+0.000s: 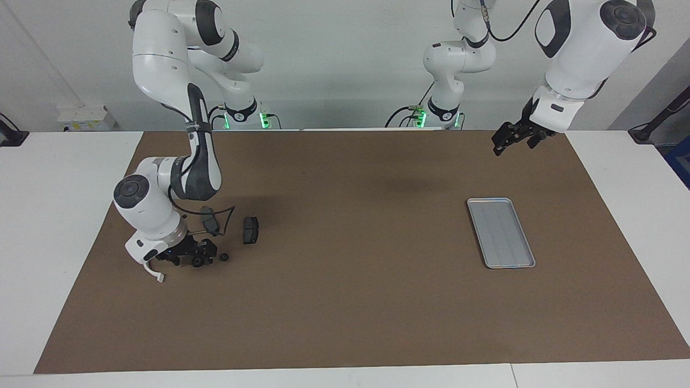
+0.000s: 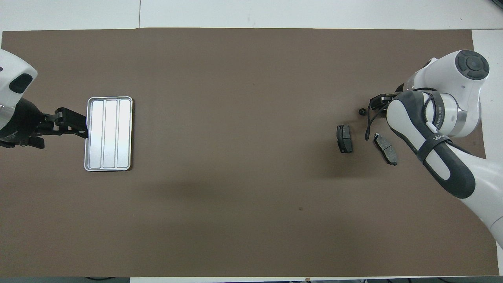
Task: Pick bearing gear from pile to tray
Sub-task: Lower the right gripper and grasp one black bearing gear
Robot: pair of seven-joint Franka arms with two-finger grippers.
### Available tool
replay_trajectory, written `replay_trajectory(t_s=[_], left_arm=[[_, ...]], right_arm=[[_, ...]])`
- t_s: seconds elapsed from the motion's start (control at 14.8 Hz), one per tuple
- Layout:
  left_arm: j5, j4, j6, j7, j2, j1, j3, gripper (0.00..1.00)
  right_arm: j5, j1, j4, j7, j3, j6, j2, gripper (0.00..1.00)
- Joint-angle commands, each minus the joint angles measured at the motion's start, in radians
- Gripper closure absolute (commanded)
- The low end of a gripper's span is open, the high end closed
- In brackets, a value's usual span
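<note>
Brown mat covers most of the counter. One tray, silver, grooved lengthwise, lies flat toward the left arm's end, nothing in it. Left gripper hangs in the air near the mat's edge at that end, fingers apart, holding nothing; that arm waits. Right gripper is down at mat level in the pile at the right arm's end, fingers spread wide, with a small black round piece at its tips; whether the fingers touch it I cannot tell. Pile count: two dark grey plates, one clear of the arm and one partly under its cable; one white curved piece beside the gripper body; two small black round pieces visible, the second lying just beside the first. More may sit hidden under the wrist. Judgement for the step in hand: straddle one round piece only, keep the fingertips low and level so it cannot roll out, close squarely, and steer clear of the neighbouring piece before lifting toward the tray.
</note>
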Motion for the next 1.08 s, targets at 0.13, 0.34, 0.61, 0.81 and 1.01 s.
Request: replay_trajectory(t_s=[0.13,0.34,0.61,0.81,1.01], left_arm=[[0.018,-0.003,0.005,-0.002,-0.008,-0.002,0.004,0.00],[0.018,-0.003,0.005,-0.002,-0.008,-0.002,0.004,0.00],[0.018,-0.003,0.005,-0.002,-0.008,-0.002,0.004,0.00],[0.018,-0.003,0.005,-0.002,-0.008,-0.002,0.004,0.00],[0.018,-0.003,0.005,-0.002,-0.008,-0.002,0.004,0.00]], right_arm=[[0.000,-0.004,-0.034,-0.021,0.005,0.027,-0.012,0.08],[0.000,-0.004,-0.034,-0.019,0.005,0.028,-0.006,0.33],[-0.002,-0.002,-0.027,-0.021,0.005,0.028,-0.006,0.92],[-0.003,0.010,0.012,-0.015,0.009,-0.028,-0.032,1.00],[0.000,0.062,0.122,0.075,0.011,-0.200,-0.087,1.00]])
